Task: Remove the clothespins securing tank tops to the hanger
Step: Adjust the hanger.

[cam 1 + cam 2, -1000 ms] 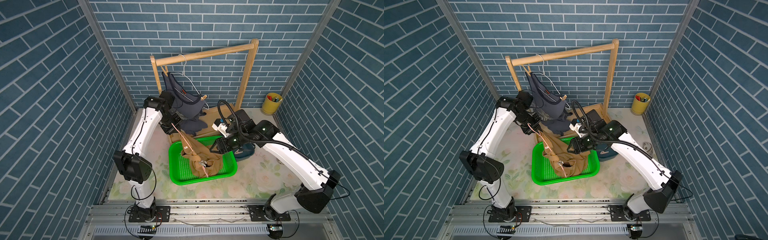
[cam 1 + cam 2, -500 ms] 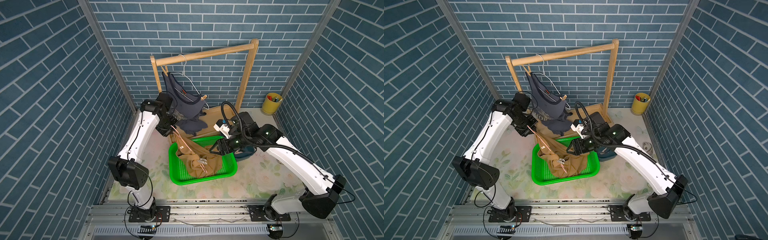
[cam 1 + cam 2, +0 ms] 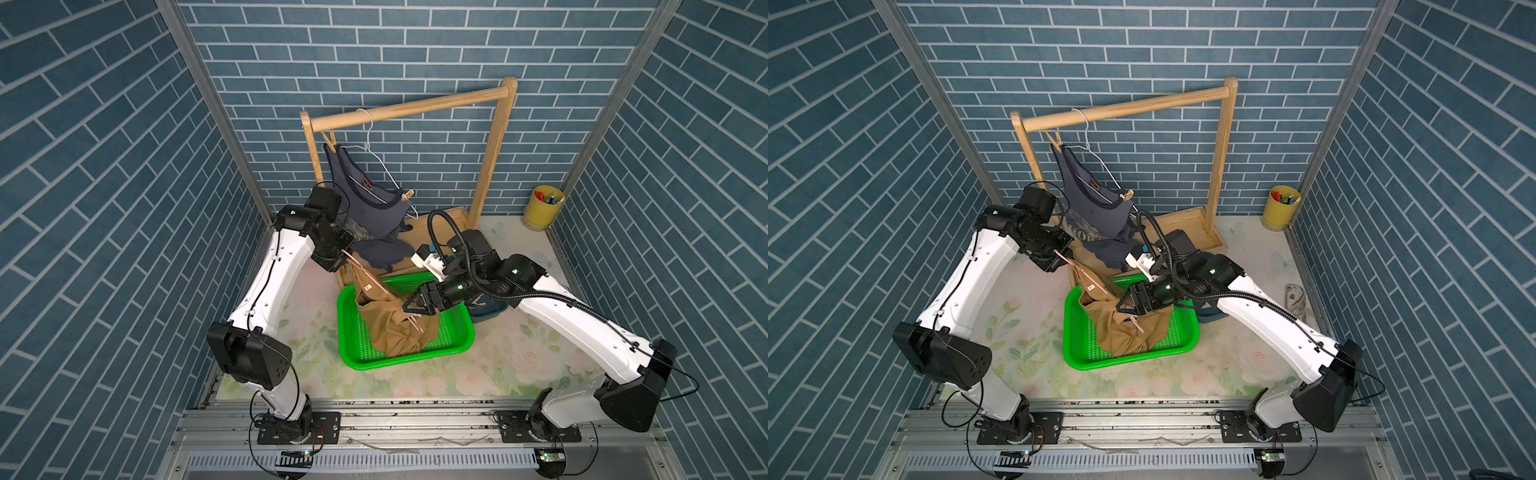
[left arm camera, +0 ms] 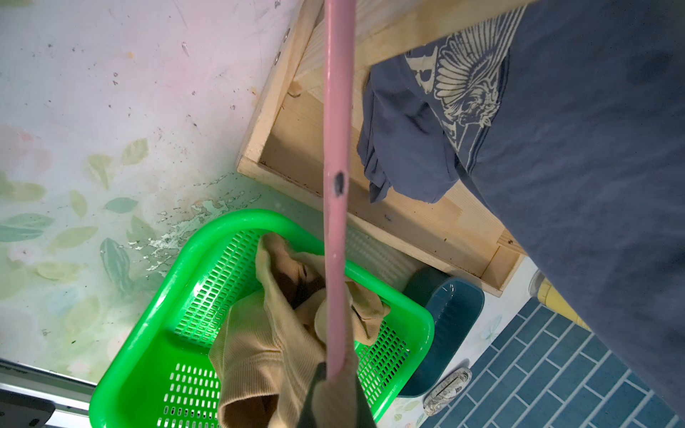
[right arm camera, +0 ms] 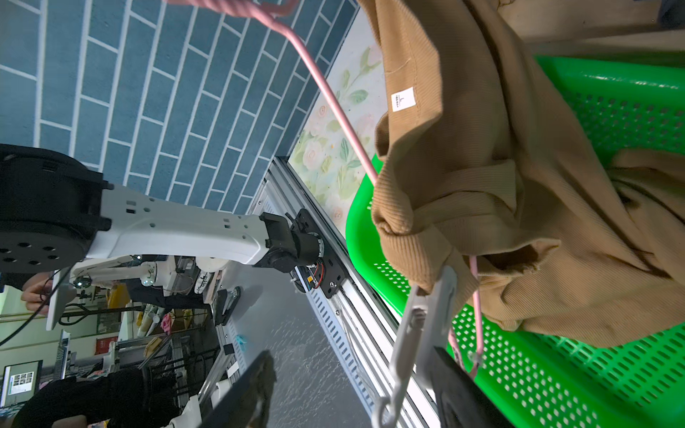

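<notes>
My left gripper [image 3: 343, 253] is shut on a pink wire hanger [image 4: 335, 178], fingers closed round the bar [image 4: 335, 392]. A tan tank top [image 3: 386, 320] hangs from that hanger into the green basket. A pale clothespin [image 5: 419, 326] pins its bunched strap to the hanger. My right gripper [image 5: 352, 374] stands open at this clothespin, which lies between the fingers, close against one [image 5: 459, 389]. In both top views it sits over the basket [image 3: 1125, 305]. The dark tank top [image 3: 370, 208] hangs on a white hanger [image 3: 374, 153], with a wooden clothespin [image 3: 408, 194] on its strap.
The green basket [image 3: 457, 345] sits mid-table. A wooden rack [image 3: 415, 106] with a tray base stands behind it. A dark blue bowl [image 3: 490, 313] lies under my right arm. A yellow cup [image 3: 542, 208] stands at the back right corner.
My right gripper has moved in towards the low end of the tan top and its jaws have spread wider. The left arm has shifted a little, still holding the pink hanger.
</notes>
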Tool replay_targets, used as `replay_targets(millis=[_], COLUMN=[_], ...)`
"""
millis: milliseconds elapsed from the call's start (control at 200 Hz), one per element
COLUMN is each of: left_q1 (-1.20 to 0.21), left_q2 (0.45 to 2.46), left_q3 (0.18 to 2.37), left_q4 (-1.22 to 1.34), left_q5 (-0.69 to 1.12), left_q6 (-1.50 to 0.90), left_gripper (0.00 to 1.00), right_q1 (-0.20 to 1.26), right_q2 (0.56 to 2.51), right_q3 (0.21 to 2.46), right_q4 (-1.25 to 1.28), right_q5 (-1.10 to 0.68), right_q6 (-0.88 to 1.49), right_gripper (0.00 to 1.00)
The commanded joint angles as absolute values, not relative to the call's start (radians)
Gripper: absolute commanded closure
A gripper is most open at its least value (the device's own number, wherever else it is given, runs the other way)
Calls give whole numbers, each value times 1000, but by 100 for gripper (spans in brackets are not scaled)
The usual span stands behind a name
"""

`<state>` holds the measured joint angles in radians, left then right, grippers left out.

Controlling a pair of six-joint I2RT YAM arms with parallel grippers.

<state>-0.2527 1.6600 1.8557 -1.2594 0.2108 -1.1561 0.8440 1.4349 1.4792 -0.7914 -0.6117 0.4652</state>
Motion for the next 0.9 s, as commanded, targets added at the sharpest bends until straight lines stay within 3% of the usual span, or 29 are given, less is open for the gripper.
replay_targets(millis=[0, 290, 895], left_q1=[-238, -191, -156], left_q2=[1654, 1785, 1924], left_q3=[1854, 1945, 2070], left_q4=[-1259, -1451, -1542], left_q5=[260, 392, 488], left_q6=[-1157, -947, -842], left_gripper=[100, 100, 100], right_q1=[847, 847, 896], right_q2=[1446, 1449, 1466], right_q3=[1477, 1491, 1632], right_q4=[-818, -911, -891], right_q5=[-586, -525, -556], right_q6=[396, 286, 361], right_gripper=[34, 35, 33])
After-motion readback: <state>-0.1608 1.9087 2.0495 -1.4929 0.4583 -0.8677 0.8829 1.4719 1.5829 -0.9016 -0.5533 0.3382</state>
